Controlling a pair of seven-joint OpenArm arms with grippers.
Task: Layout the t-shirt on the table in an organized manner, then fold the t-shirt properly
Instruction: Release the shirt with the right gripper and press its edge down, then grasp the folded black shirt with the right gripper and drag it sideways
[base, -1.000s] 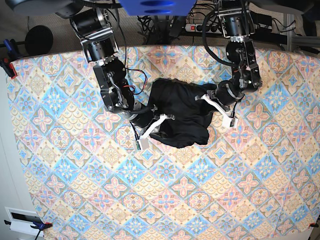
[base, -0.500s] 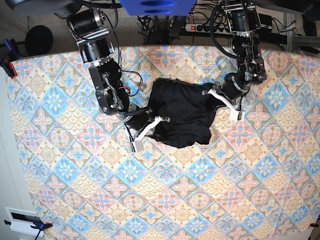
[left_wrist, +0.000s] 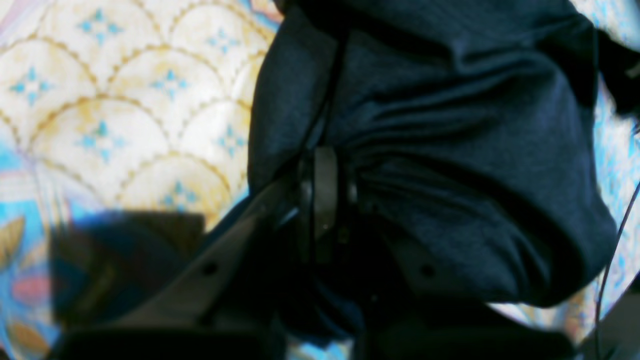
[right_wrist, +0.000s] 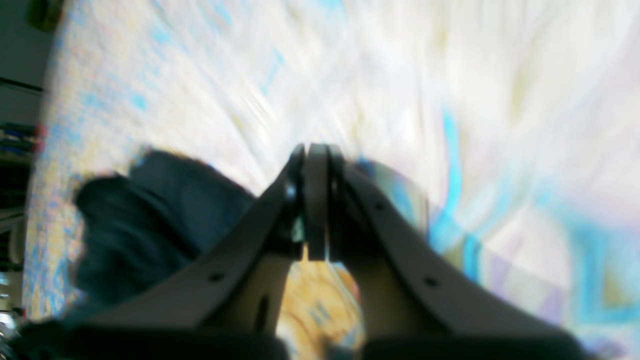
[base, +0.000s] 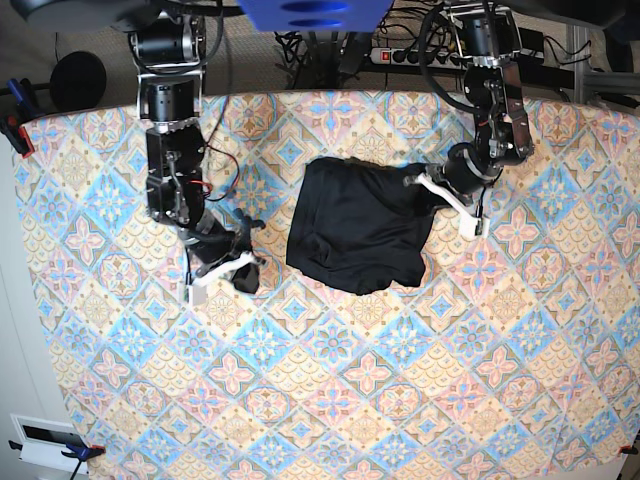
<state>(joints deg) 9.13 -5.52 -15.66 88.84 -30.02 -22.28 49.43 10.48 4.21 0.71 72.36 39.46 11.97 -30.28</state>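
The black t-shirt (base: 358, 228) lies bunched in a rough square on the patterned table (base: 330, 400), a little back of centre. My left gripper (base: 418, 181) is at the shirt's back right corner. In the left wrist view its jaws (left_wrist: 325, 170) are shut, with the t-shirt (left_wrist: 450, 150) puckering in folds around them. My right gripper (base: 243, 268) is low over the table, left of the shirt and apart from its edge. The right wrist view shows it (right_wrist: 315, 165) shut. Dark fabric (right_wrist: 160, 225) lies just left of its fingers; whether any is pinched I cannot tell.
A round black object (base: 78, 80) sits off the table at the back left, with clamps (base: 15, 128) on the left edge. A power strip (base: 400, 55) and cables run behind the table. A white box (base: 45, 436) sits at the front left corner.
My right gripper has swung left, away from the shirt's left edge, out over bare table. The left gripper shifted slightly up and right at the shirt's corner. The shirt now lies squarer.
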